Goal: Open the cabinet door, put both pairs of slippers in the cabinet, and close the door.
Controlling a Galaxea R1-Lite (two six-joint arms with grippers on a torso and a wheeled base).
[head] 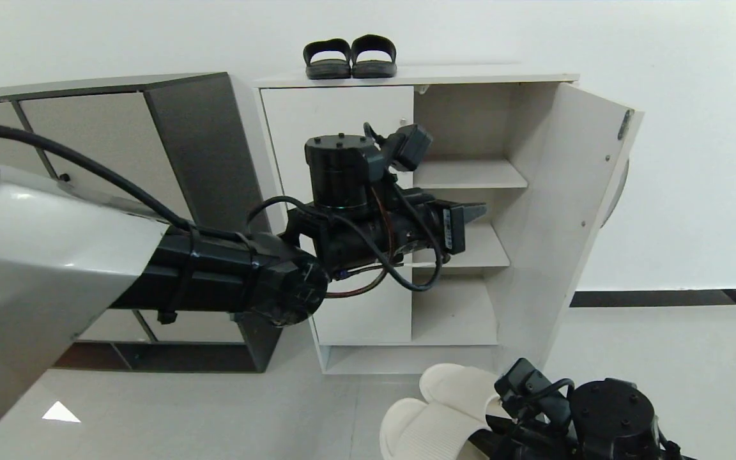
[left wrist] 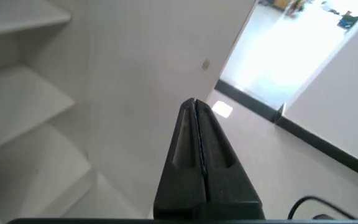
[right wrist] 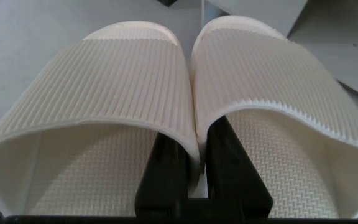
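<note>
The right arm's fingers (right wrist: 166, 180) are clamped on the pair of cream ribbed foam slippers (right wrist: 123, 81), pinching the two inner strap edges together so both slippers hang as one bundle. Their long axes run straight out from these fingers, toes leading, side by side and touching.

Ahead of and above these fingers stands the white wooden cabinet (head: 336, 128), its open right door (head: 566, 211) swung out beside the toes. The bottom compartment (head: 451, 313) is the nearest opening to them; the shelves lie higher.

The left arm's fingers (left wrist: 182, 143) are pressed together on nothing, pointing across the open half toward the inner face of the open door, above the carried pair's likely path. The black rubber slippers (head: 350, 57) sit on the cabinet top, well above both sets of fingers and nearer the left arm's.
</note>
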